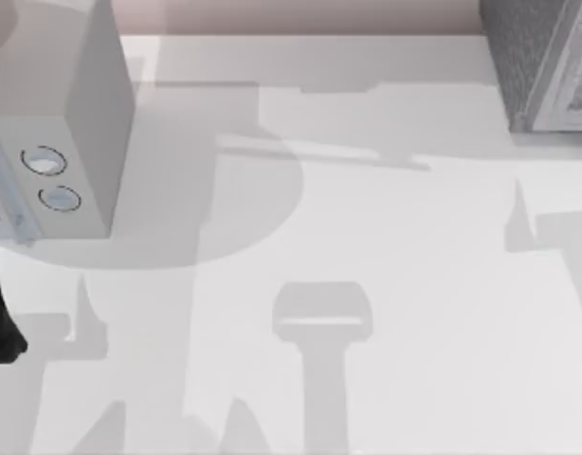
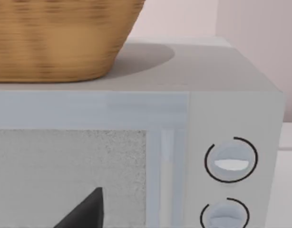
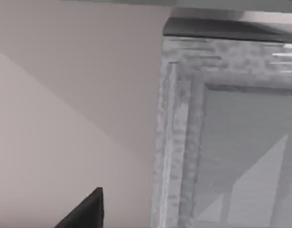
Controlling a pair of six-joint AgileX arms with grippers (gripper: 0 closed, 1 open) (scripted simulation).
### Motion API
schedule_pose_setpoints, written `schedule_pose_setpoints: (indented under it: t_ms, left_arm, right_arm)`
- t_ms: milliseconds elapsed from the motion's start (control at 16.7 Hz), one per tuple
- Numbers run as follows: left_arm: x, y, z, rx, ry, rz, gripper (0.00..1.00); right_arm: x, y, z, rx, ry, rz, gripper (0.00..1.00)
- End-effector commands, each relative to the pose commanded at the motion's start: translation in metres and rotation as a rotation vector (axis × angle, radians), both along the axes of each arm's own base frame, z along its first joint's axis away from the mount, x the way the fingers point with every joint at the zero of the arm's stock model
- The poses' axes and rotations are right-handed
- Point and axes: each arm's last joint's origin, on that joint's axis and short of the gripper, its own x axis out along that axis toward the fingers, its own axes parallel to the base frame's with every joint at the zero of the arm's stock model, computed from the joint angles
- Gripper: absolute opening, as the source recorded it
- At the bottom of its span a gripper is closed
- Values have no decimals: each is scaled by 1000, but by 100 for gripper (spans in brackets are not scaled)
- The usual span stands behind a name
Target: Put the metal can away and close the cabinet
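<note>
The cabinet (image 1: pixel 539 66), dark grey and speckled with a paler framed front, stands at the table's far right corner, cut off by the picture's edge. In the right wrist view its framed front (image 3: pixel 181 142) is close, and a dark part of my right gripper (image 3: pixel 84 213) shows low in the picture, short of the frame. A dark piece of my left arm (image 1: pixel 1 318) sits at the table's left edge. My left gripper (image 2: pixel 83 213) hangs just before the pale box's speckled front panel. The metal can is out of view.
A smooth pale grey box (image 1: pixel 78 114) with two round rings (image 1: pixel 45 161) stands at the far left. A woven basket (image 2: pixel 55 38) rests on its top. The white table (image 1: pixel 367 246) carries broad shadows across its middle.
</note>
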Motion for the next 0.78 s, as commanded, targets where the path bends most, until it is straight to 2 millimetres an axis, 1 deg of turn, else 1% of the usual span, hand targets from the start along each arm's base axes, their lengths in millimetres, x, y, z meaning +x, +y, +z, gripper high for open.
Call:
schedule_pose_setpoints:
  t_ms: [120,240,360,420,540,600,660,780]
  left_arm:
    - [0,0,0,0,0,0,100]
    - [0,0,0,0,0,0,100]
    - [0,0,0,0,0,0,100]
    - [0,0,0,0,0,0,100]
    - [0,0,0,0,0,0,100]
    - [0,0,0,0,0,0,100]
    - [0,0,0,0,0,0,100]
    - [0,0,0,0,0,0,100]
  right_arm:
    - [-14,-2,-59,8,36,-9,100]
    - [-23,-4,-111,19,60,-20,100]
    - [-27,-6,-153,29,74,-32,100]
    - [-28,-6,-170,34,77,-37,100]
    - [-29,-7,-195,42,77,-46,100]
    - [-29,-7,-204,46,75,-50,100]
    - [-29,-7,-210,48,72,-52,100]
    - [-29,-7,-213,49,70,-54,100]
